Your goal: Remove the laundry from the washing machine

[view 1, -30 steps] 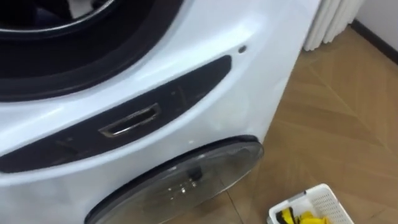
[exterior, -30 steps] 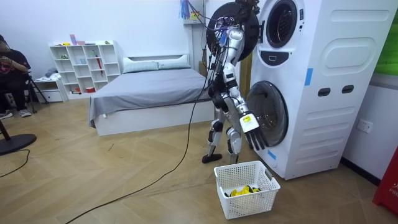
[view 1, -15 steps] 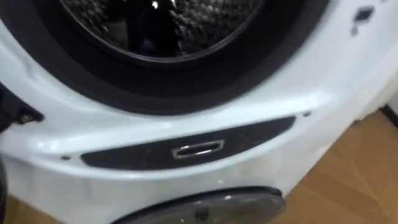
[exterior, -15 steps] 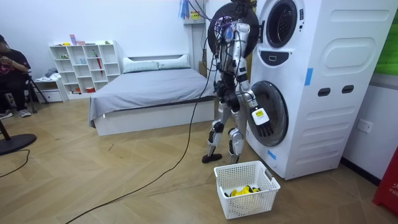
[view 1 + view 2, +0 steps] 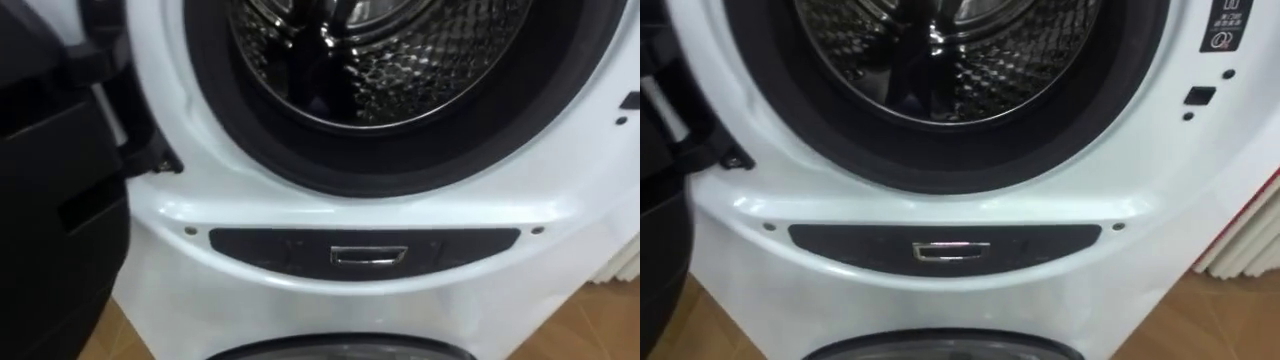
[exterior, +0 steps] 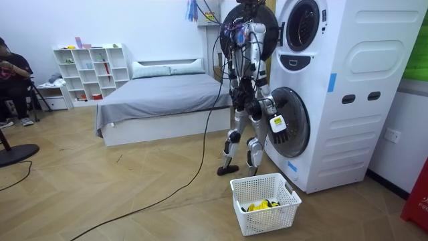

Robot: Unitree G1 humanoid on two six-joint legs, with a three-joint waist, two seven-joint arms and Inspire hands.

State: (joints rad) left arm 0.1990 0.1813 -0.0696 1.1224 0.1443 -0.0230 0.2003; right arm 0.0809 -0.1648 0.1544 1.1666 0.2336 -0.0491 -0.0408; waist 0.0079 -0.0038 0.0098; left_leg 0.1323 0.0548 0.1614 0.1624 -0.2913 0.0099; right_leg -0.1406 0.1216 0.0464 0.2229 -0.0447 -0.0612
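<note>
Since a second ago the head camera has lifted from the lower door and floor to the upper drum [image 5: 380, 60], and in the room view the robot has turned from the basket [image 6: 262, 225] to stand upright, facing the stacked washing machine [image 6: 354, 87]. Its right hand [image 6: 279, 134] hangs empty beside the round lower door [image 6: 294, 124], fingers loose and pointing down. The upper drum's black door [image 5: 45, 200] stands swung open to the left. Inside the drum lies a dark shape, but I cannot tell whether it is cloth. Below the opening, a dark panel with a metal handle [image 5: 368, 256] crosses the white front. Yellow clothes [image 6: 262, 205] lie in the white basket on the floor, just before the machine.
</note>
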